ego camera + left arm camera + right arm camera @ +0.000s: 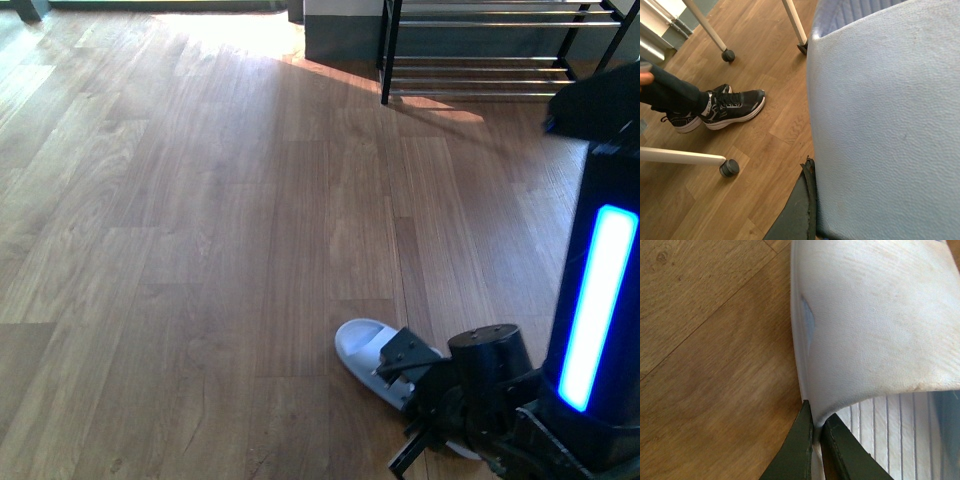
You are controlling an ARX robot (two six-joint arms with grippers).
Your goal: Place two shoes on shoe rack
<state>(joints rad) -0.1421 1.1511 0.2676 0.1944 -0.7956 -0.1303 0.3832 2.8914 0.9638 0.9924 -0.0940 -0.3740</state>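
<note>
Brown wood planks cover the floor (200, 250), sunlit near the far wall where the shoe rack (480, 60) stands. A pale, ribbed sandal (362, 350) lies well short of it, its strap edge pinched in my right jaws. A second sandal (890, 125) looms by my left jaws; their grip I cannot tell.

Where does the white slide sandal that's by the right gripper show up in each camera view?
Front view: slide sandal low, right of centre, partly under the right gripper.
Left wrist view: not identifiable; a pale blue pebbled surface fills much of it, perhaps another sandal.
Right wrist view: its strap fills the upper right close up, edge pinched between the fingers.
Shared landmark: wood plank floor.
</note>
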